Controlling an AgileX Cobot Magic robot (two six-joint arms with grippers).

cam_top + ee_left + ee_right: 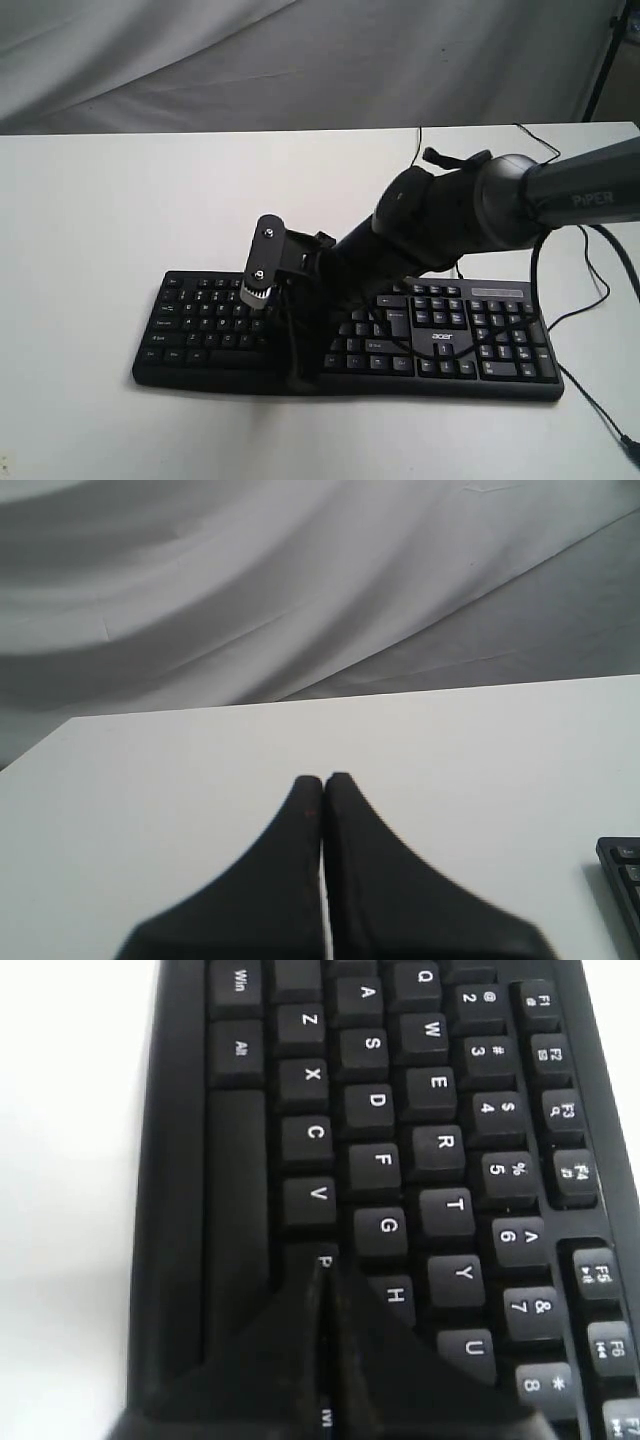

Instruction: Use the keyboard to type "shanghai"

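Well, the keyboard (450, 345) lies flat on the white counter (100, 200), its long side running across the exterior view. A wide stretch of counter lies open to its left, and a broad band behind it runs up to the back edge, where a pale draped cloth (300, 60) hangs. Its right end sits close to that side of the picture, with less room there.

The right arm (560, 200) reaches in from the right, slanting low over the middle keys and hiding them. Seen from its wrist, the right end effector (322, 1270) is closed, fingers pressed together, tips over the bottom letter row just past V and below G and H; I cannot tell whether they touch a key.

The left end effector (322, 780) is closed too, gripping nothing, over open counter with a corner of the keyboard (625, 870) off to one side.
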